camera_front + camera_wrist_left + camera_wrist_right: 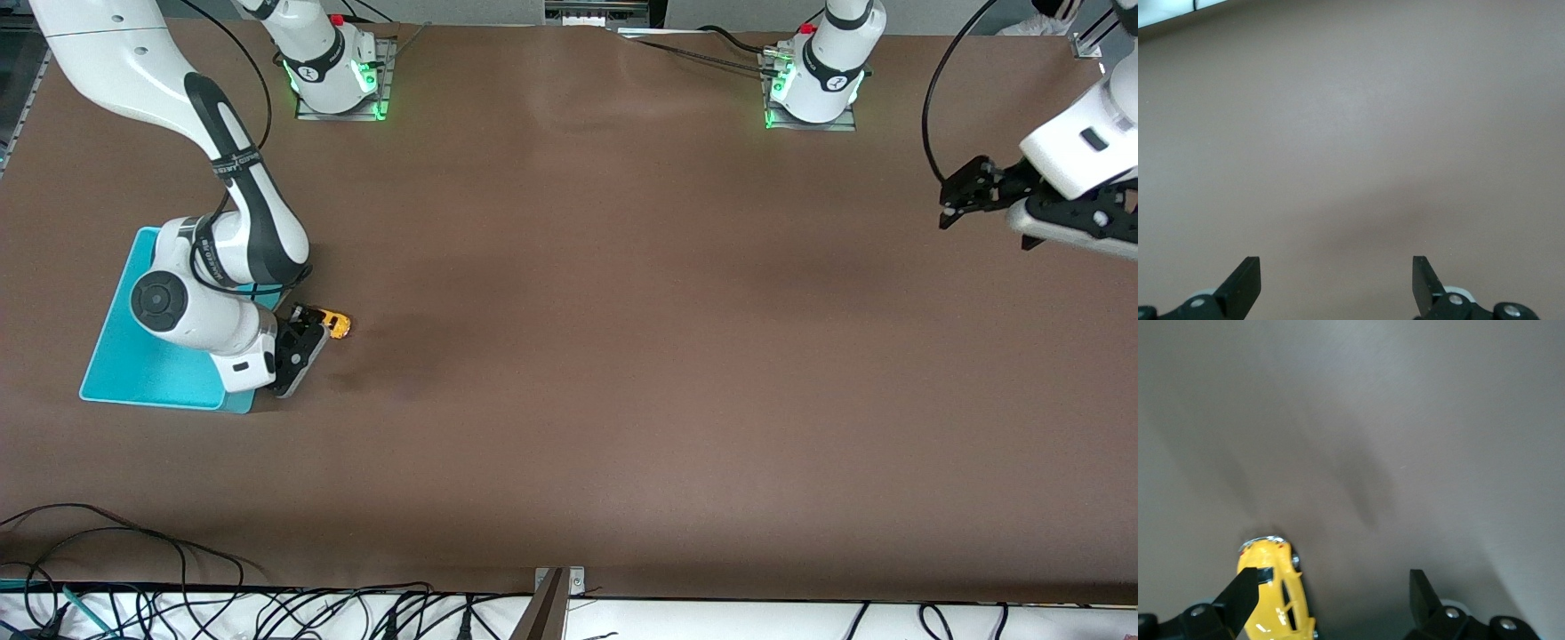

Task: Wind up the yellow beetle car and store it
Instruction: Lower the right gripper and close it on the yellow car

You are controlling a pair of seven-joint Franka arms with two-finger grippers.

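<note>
Nearest the front camera among the things on the brown counter (622, 356) is the turquoise bin (151, 356), at the right arm's end, partly covered by the right arm's wrist. Just beside the bin's edge, toward the left arm's end, the yellow beetle car (336, 324) sits on the counter on its wheels. In the right wrist view the car (1275, 590) lies between the right claw's fingers, close against one finger (1241, 593) and well apart from the other; the right claw (307, 331) is spread wide, released, gripping nothing. At the counter's other end the left claw (965, 191) hangs in the air over bare counter, waiting, its fingers (1245, 283) parted and empty.
</note>
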